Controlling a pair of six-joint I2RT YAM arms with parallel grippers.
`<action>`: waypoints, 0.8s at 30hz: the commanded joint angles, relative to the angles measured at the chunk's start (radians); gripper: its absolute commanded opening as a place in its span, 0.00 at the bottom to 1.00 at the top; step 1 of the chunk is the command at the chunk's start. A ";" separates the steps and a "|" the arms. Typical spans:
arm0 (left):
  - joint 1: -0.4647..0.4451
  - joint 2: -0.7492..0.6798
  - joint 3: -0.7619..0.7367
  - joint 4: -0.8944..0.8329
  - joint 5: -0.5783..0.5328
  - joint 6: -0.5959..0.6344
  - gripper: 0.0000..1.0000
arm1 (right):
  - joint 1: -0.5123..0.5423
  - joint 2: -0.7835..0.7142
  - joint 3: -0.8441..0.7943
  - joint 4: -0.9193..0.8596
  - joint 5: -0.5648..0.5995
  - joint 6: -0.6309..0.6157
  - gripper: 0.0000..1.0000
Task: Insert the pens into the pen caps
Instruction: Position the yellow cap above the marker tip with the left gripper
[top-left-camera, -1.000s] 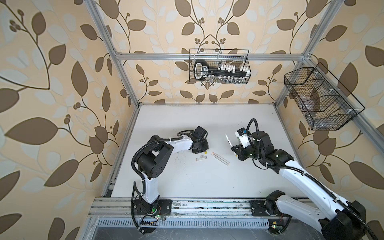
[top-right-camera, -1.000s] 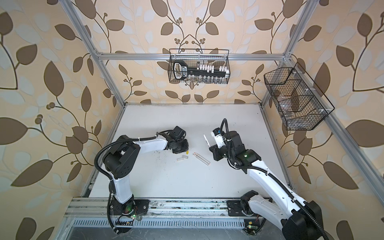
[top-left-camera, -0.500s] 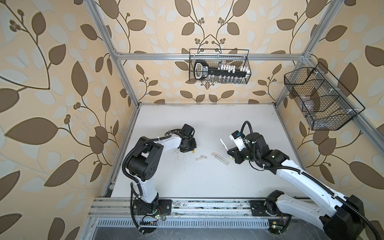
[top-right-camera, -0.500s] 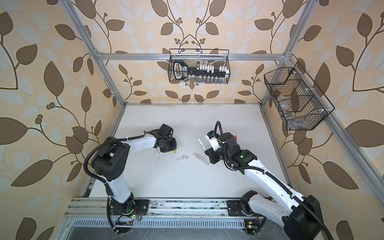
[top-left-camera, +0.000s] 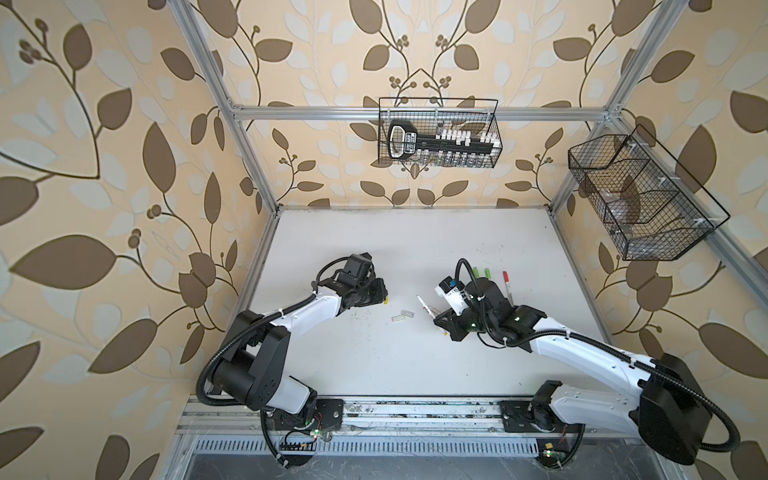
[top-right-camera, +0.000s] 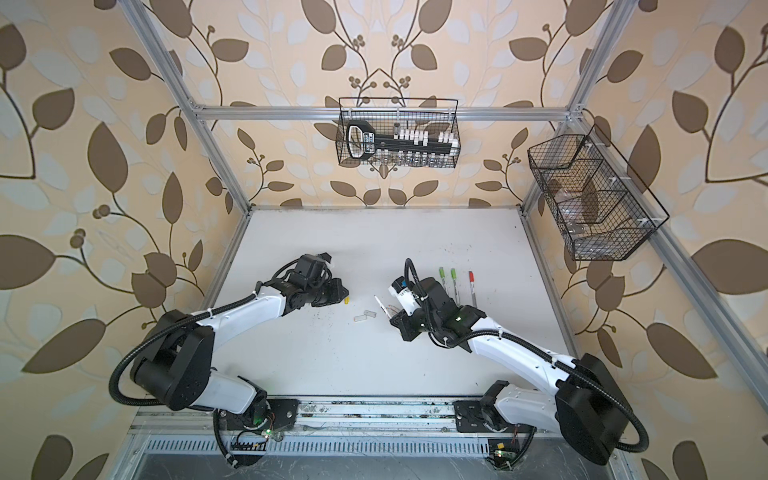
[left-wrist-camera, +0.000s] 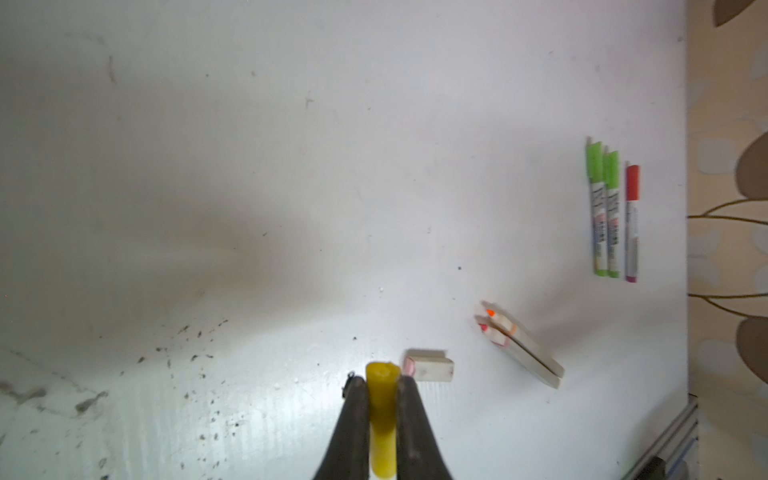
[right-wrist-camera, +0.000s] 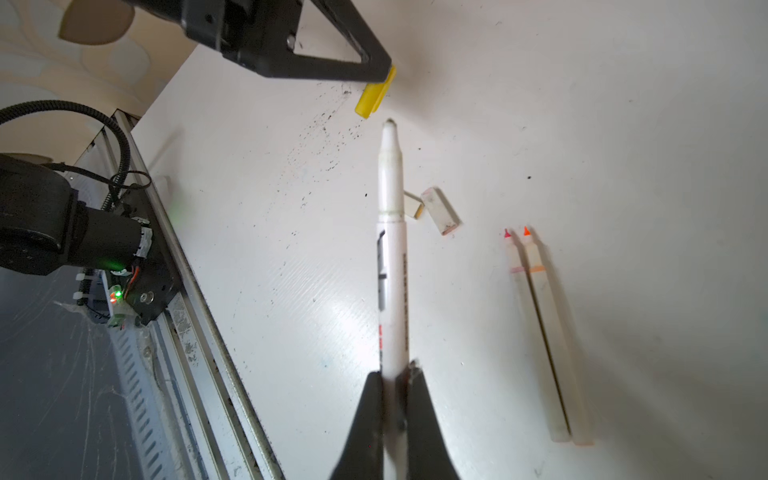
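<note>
The white table (top-left-camera: 374, 241) carries everything. At three o'clock of its middle the right gripper (right-wrist-camera: 392, 374) is clenched on a white pen (top-left-camera: 424, 306) — tip toward eleven. At nine o'clock the left gripper (left-wrist-camera: 382, 384) grasps a yellow cap (left-wrist-camera: 381, 415); two loose whitish caps (top-left-camera: 402, 316) lie between them.

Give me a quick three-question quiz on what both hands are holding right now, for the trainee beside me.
1. True or false: the left hand is shut on the yellow cap.
2. The right hand grips: A) the white pen, B) a green cap, C) nothing?
3. How many green-capped pens lie on the table?
Key: 1 true; 2 A; 3 two.
</note>
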 joint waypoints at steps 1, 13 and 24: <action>0.038 -0.083 -0.056 0.120 0.077 -0.016 0.12 | 0.050 0.048 -0.013 0.147 -0.022 0.050 0.03; 0.185 -0.245 -0.261 0.457 0.355 -0.115 0.12 | 0.159 0.197 -0.096 0.543 0.037 0.220 0.02; 0.214 -0.267 -0.304 0.625 0.482 -0.168 0.11 | 0.182 0.244 -0.091 0.637 0.044 0.211 0.02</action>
